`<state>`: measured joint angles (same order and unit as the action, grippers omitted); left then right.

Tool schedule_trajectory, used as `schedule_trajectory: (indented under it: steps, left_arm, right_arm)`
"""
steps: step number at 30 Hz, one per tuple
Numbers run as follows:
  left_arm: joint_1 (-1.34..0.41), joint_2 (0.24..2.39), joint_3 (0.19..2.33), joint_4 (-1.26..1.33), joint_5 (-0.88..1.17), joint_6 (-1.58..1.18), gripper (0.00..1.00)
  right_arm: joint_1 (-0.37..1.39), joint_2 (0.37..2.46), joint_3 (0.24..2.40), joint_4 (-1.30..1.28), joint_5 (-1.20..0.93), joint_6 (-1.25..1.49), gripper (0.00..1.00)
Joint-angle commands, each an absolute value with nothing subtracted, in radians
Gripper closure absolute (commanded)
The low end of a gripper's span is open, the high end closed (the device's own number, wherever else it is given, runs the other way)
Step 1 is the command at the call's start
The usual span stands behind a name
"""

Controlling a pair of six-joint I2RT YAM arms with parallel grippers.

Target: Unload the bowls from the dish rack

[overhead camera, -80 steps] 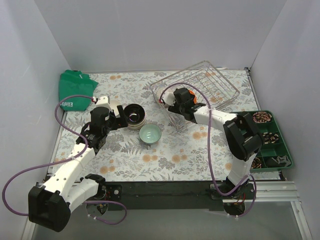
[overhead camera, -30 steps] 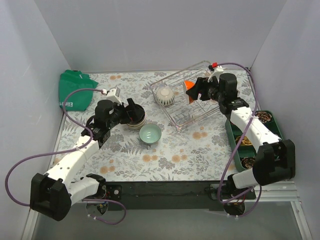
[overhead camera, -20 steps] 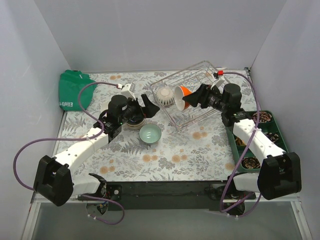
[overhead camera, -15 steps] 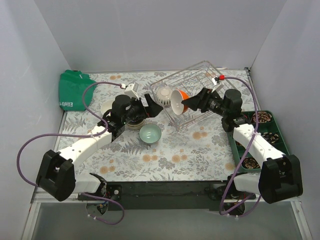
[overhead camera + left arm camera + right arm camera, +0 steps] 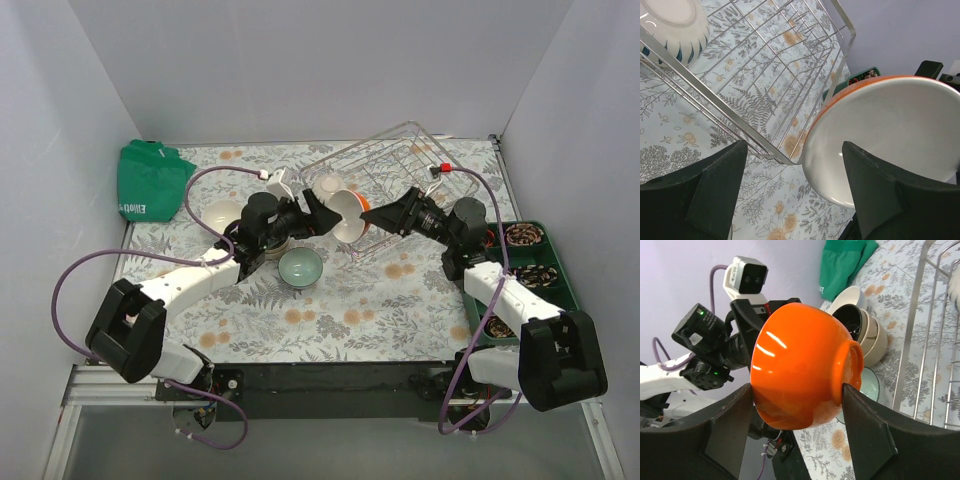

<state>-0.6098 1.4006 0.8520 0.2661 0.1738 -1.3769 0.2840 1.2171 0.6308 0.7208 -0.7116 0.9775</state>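
My right gripper [image 5: 368,214] is shut on the orange bowl [image 5: 346,212], white inside, and holds it on its side in the air at the dish rack's [image 5: 410,170] near left corner; its fingers clamp rim and foot in the right wrist view [image 5: 797,425]. My left gripper [image 5: 314,214] is open and faces the bowl's white mouth [image 5: 890,125], its right finger beside the rim. A ribbed white bowl [image 5: 670,22] lies in the rack [image 5: 765,75]. A stack of bowls with the black one on top [image 5: 852,322], a mint bowl [image 5: 300,267] and a white bowl [image 5: 220,213] are on the table.
A green bag [image 5: 150,180] lies at the far left corner. A dark green compartment tray [image 5: 545,275] of trinkets runs along the right edge. Both arms meet over the table's middle, above the floral mat [image 5: 330,320].
My right gripper has carried the orange bowl out of the rack and leftward. My left gripper has left the bowl stack and swung right to meet it, open.
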Motion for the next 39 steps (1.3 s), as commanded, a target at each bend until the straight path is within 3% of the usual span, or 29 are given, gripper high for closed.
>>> schedule_trajectory:
  steps: [1, 6, 10, 11, 15, 17, 18, 21, 29, 39]
  left_arm:
    - [-0.621, 1.407, 0.865, 0.344, 0.192, -1.416, 0.29]
    - [-0.623, 1.396, 0.833, 0.388, 0.201, -1.442, 0.75]
    - [-0.621, 1.35, 0.801, 0.384, 0.164, -1.433, 0.98]
    - [-0.623, 1.339, 0.795, 0.382, 0.157, -1.428, 1.0]
    - [-0.623, 1.281, 0.767, 0.359, 0.123, -1.404, 1.0]
    - [-0.621, 1.263, 0.761, 0.33, 0.094, -1.396, 1.0]
    - [-0.623, 1.253, 0.758, 0.318, 0.081, -1.393, 1.0]
    - [-0.62, 1.213, 0.759, 0.247, 0.025, -1.37, 1.0]
    - [-0.609, 1.062, 0.788, -0.119, -0.191, -1.313, 1.0]
    - [-0.506, 0.908, 0.758, -0.56, -0.446, -1.478, 1.0]
  right_arm:
    - [0.291, 1.186, 0.603, 0.933, -0.752, 1.072, 0.79]
    - [0.298, 1.218, 0.571, 1.057, -0.779, 1.152, 0.78]
    - [0.298, 1.235, 0.561, 1.089, -0.795, 1.161, 0.73]
    - [0.298, 1.236, 0.557, 1.091, -0.795, 1.16, 0.71]
    - [0.298, 1.244, 0.552, 1.089, -0.805, 1.144, 0.43]
    - [0.299, 1.247, 0.549, 1.088, -0.807, 1.137, 0.38]
    - [0.298, 1.247, 0.549, 1.085, -0.813, 1.134, 0.29]
    - [0.298, 1.249, 0.549, 1.055, -0.828, 1.108, 0.17]
    - [0.298, 1.22, 0.557, 0.793, -0.805, 0.895, 0.05]
    - [0.298, 1.152, 0.652, 0.325, -0.617, 0.513, 0.03]
